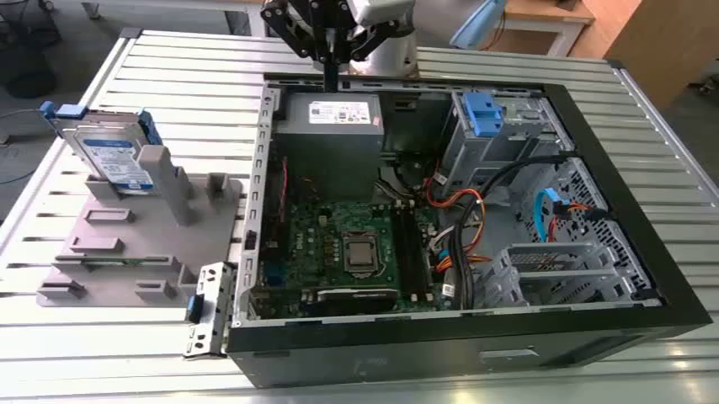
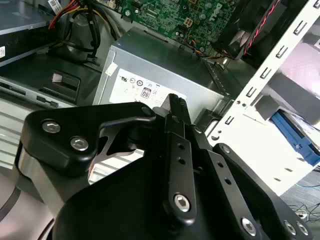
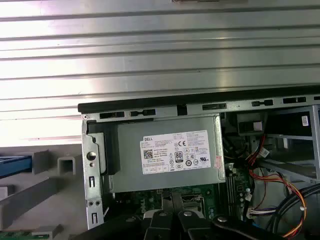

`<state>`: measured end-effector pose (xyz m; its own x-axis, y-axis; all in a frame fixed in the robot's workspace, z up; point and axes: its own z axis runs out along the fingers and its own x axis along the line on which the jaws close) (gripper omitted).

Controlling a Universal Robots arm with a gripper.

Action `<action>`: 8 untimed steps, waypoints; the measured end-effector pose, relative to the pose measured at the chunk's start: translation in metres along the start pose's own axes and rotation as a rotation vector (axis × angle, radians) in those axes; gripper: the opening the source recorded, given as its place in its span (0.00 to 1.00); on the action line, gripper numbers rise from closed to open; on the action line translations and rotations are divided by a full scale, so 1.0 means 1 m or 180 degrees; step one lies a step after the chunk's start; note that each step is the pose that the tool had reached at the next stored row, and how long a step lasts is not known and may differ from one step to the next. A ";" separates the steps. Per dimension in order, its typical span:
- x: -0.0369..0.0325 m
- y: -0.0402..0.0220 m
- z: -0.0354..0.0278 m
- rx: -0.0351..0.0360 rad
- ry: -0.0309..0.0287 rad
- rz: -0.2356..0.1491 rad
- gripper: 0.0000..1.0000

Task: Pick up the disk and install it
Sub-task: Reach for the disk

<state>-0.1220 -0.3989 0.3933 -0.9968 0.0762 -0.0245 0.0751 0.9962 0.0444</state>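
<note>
The black two-fingered gripper hangs empty, fingers pressed together, above the grey metal power-supply box at the far side of the open black computer case; the silver, blue-framed disk stands upright in a grey plastic rack at the exterior view's left, well apart; a clean pick likely needs the fingers spread and squared to its flat faces.

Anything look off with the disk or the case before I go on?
Nothing stands out. The disk sits propped on edge in the grey fixture, beside the open case at the exterior view's left, apparently undamaged. The gripper hangs over the power supply, jaws shut on nothing.
</note>
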 end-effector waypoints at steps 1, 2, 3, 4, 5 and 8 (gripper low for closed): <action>0.0000 0.0000 0.0000 0.0000 0.0000 0.0000 0.11; 0.0000 0.0000 0.0000 0.0000 0.0000 0.0000 0.11; 0.0000 0.0000 0.0000 0.0000 0.0000 0.0000 0.11; 0.0000 0.0000 0.0000 0.0000 0.0000 0.0000 0.11; 0.0000 0.0000 0.0000 0.0000 0.0000 0.0000 0.11; 0.0011 -0.0001 -0.0001 0.0000 0.0000 0.0000 0.11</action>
<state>-0.1231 -0.3989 0.3933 -0.9968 0.0763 -0.0244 0.0752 0.9962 0.0444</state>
